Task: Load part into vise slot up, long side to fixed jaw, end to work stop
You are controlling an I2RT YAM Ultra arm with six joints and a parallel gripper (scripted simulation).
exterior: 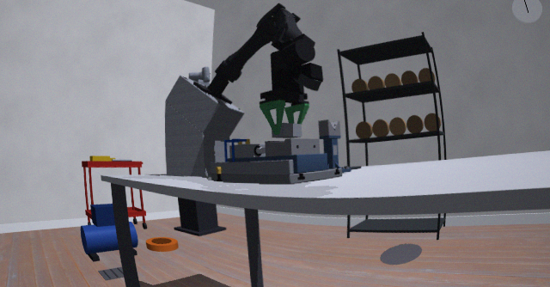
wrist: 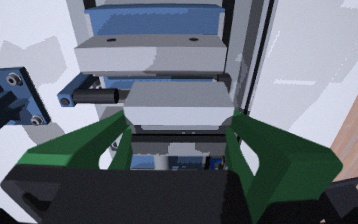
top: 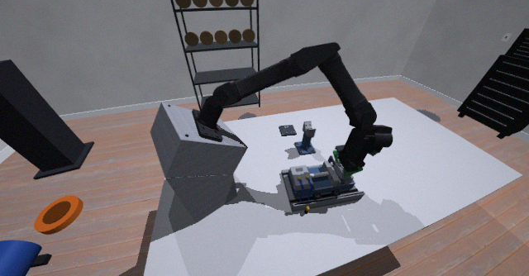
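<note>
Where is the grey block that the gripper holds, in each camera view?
Top: hidden behind the gripper, at the vise's right end.
Exterior: block between green fingers, above the vise.
Wrist: block centre frame, between fingers.
Shared landmark: the blue vise.

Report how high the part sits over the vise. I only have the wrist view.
Observer: From the exterior view, the part hangs in the gripper with its underside about level with the tops of the jaws of the vise. It is not down on the bars.
Operator: Check the V-block.
Observer: The V-block stands on its post beyond the vise, with nothing in it.
Operator: Check the infeed plate.
Observer: The top view shows the plate with no block on it.
</note>
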